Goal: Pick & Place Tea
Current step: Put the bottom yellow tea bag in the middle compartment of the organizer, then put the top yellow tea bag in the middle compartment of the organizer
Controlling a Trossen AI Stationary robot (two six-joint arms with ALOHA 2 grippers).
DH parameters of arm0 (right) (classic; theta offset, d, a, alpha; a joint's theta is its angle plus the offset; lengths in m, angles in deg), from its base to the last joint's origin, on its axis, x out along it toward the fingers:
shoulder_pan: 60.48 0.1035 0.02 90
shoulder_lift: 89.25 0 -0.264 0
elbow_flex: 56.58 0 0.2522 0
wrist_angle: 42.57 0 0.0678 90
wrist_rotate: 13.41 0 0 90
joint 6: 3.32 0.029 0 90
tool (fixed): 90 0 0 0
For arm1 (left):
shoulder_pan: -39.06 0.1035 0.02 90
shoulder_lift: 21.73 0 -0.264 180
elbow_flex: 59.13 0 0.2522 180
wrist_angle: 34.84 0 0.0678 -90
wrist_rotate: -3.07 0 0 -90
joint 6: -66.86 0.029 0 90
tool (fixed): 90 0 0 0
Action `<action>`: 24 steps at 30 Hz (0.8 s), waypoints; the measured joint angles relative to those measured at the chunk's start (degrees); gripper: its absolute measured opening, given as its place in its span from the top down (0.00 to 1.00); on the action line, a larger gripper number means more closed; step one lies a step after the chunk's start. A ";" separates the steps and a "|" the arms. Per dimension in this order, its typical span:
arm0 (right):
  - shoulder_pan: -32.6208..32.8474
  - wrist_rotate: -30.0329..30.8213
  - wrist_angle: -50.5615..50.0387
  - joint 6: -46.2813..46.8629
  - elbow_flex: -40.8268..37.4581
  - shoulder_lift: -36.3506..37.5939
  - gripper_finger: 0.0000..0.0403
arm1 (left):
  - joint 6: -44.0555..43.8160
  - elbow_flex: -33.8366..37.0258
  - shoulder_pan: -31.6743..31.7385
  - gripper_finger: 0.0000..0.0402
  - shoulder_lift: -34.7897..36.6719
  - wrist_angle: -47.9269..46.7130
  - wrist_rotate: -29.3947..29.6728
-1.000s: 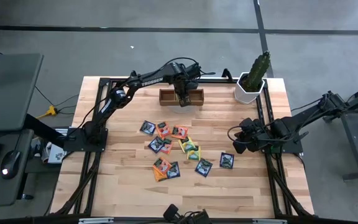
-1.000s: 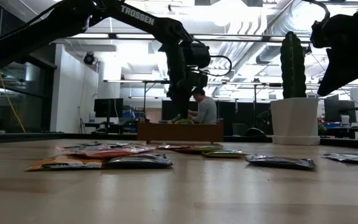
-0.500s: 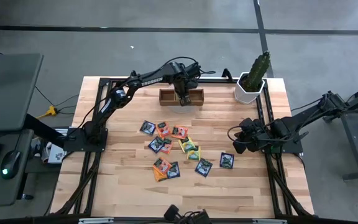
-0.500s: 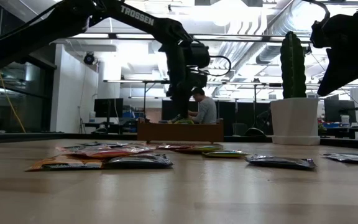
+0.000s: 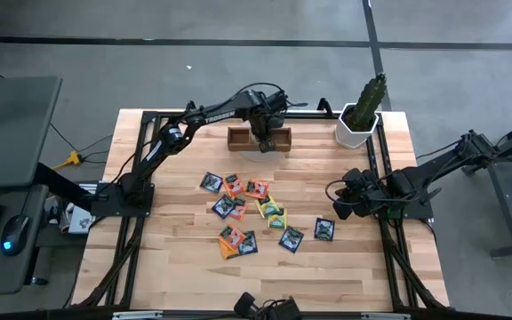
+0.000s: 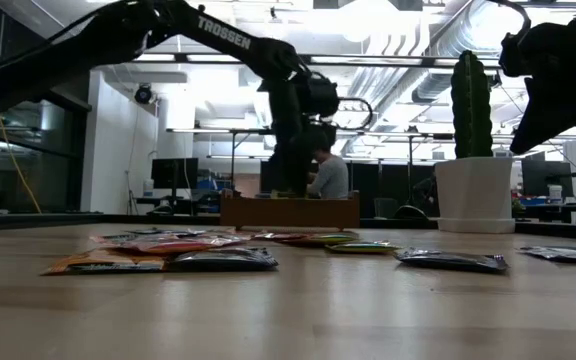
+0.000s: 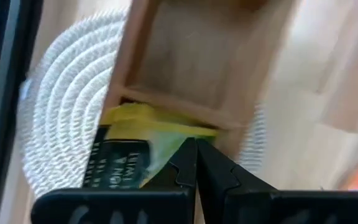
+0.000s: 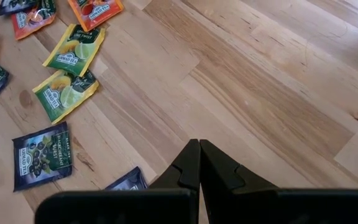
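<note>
Now the left claw (image 7: 196,163) pinches a yellow tea sachet (image 7: 135,146) over the wooden tray (image 7: 191,68).

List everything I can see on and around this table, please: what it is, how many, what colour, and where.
Tea sachets: about a dozen, orange, yellow-green and dark blue, scattered mid-table.
Yellow-green sachet: one, at the tray's compartment, right by the left claw's tips.
Wooden tray: one, brown, far edge of the table.
Woven mat: one, white, under the tray.
Cactus in pot: one, green in white, far right corner.
Person: one, seated in the room behind.
Left claw: dark, shut, over the tray.
Right claw: dark, shut, waiting at the right edge.
</note>
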 joint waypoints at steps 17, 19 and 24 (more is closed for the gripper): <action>-0.02 -0.70 3.91 -3.72 -0.02 -0.05 1.00 | 7.61 -4.73 -0.57 1.00 4.01 -2.46 2.48; -0.25 -1.52 7.22 -6.21 -0.02 -0.74 1.00 | 9.07 -4.79 -1.42 1.00 4.95 -3.41 2.57; -3.83 -4.61 15.68 -11.08 -0.02 -5.15 1.00 | 11.17 -4.88 -4.93 1.00 6.25 -4.73 2.32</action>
